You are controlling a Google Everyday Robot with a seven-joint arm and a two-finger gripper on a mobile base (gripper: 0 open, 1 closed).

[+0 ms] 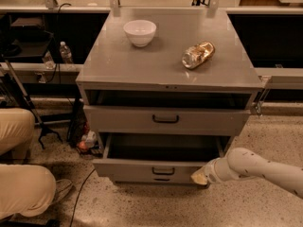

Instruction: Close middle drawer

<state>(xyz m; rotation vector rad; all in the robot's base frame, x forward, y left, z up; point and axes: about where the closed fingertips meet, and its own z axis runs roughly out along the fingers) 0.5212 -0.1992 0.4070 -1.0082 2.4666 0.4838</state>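
Observation:
The middle drawer (142,170) is a wide grey tray with a low flat front and a small black handle (163,171). It stands partly pulled out of the grey cabinet (165,74), below the taller-fronted top drawer (118,119), which is slightly ajar. A handle of the lowest drawer (161,179) peeks out beneath it. My gripper (199,176), on a white arm coming from the lower right, is against the right end of the middle drawer's front.
A white bowl (140,32) and a crumpled shiny gold packet (198,54) sit on the cabinet top. A person's tan-trousered legs (21,183) are at the lower left. Cables and small items (85,141) lie on the floor left of the cabinet.

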